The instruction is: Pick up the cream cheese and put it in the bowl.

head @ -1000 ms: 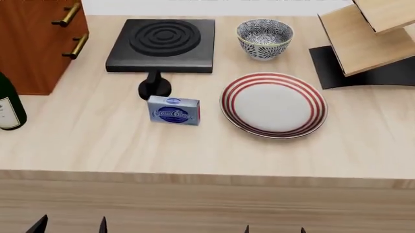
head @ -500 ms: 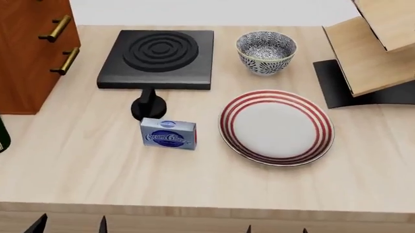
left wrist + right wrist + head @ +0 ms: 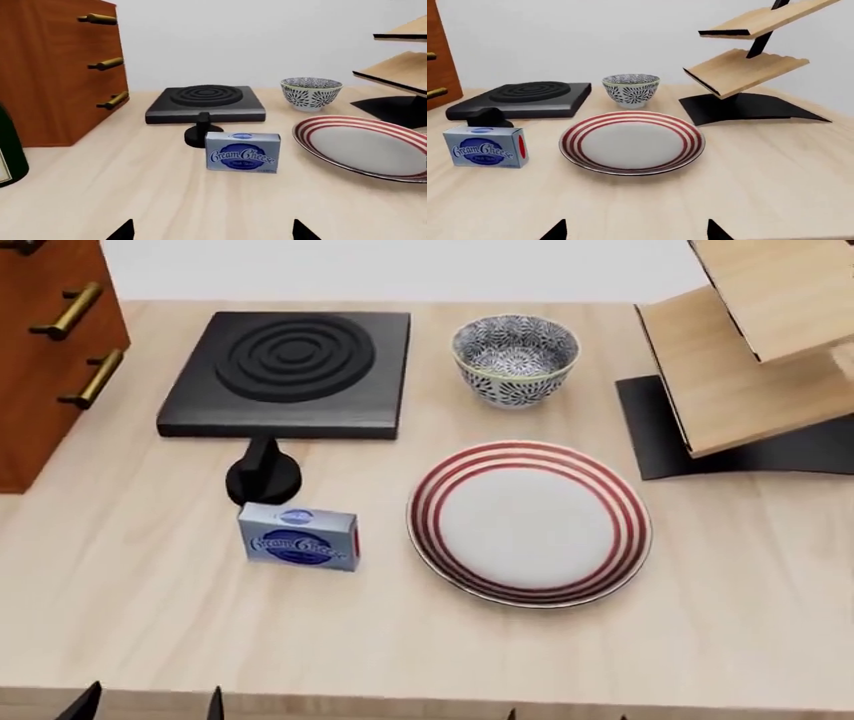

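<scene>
Head view: left pincer (image 3: 147,702) spread, empty, well short of cream cheese (image 3: 299,537); right pincer (image 3: 567,714) likewise.

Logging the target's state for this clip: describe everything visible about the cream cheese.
The cream cheese is a small silver-grey box with a blue oval label in white script and a red mark on one end. It stands on a long edge on the wooden table, just in front of the stove's black knob, left of the plate. No gripper touches it.
</scene>
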### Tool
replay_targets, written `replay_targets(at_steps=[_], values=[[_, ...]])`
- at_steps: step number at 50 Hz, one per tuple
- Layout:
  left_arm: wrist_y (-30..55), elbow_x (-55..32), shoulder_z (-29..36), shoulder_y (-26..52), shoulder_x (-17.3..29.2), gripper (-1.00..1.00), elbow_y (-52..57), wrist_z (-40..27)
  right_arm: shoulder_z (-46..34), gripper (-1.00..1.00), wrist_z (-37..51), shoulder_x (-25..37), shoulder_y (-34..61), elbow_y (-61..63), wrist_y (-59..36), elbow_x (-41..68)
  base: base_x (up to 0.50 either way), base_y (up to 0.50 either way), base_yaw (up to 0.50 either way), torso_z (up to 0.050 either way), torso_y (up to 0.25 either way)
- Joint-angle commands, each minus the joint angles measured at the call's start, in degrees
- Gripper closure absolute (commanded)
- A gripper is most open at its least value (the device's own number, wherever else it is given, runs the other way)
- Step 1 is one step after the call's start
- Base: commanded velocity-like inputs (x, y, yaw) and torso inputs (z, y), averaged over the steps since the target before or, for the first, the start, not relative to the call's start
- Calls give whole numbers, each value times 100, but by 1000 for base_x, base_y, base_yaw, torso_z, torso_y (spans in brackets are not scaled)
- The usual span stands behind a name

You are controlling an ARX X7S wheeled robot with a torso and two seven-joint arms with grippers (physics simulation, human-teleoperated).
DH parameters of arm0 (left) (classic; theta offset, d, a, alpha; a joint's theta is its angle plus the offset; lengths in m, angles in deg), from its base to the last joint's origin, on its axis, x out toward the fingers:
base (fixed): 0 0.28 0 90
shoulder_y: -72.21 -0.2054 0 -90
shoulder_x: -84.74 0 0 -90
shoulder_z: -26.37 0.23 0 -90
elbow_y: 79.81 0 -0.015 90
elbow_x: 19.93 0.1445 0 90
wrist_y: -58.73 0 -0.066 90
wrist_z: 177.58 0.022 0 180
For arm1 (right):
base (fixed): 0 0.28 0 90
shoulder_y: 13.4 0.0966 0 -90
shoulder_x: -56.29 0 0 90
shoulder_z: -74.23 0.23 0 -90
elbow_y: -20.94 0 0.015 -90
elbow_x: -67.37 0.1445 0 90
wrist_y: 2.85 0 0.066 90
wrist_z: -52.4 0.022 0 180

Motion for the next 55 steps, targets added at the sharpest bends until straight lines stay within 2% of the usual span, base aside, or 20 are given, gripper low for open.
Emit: replay_targets(at_steps=[1,33,55], values=[[-68,-36,54,-25,46,-100,-30,-65,-80,-100,54,51,-14,31,-28,30,105,-98,0,0,0],[41,-151,164,-20,193,-100,163,-194,-240,-100,211,197,-36,226,-64,57,270,-18,0,0,0],[780,-194,378,-130,398,-100,1414,-299,-235,-100,387,391,-217,1014,-146,77,310,0,0,0,0]])
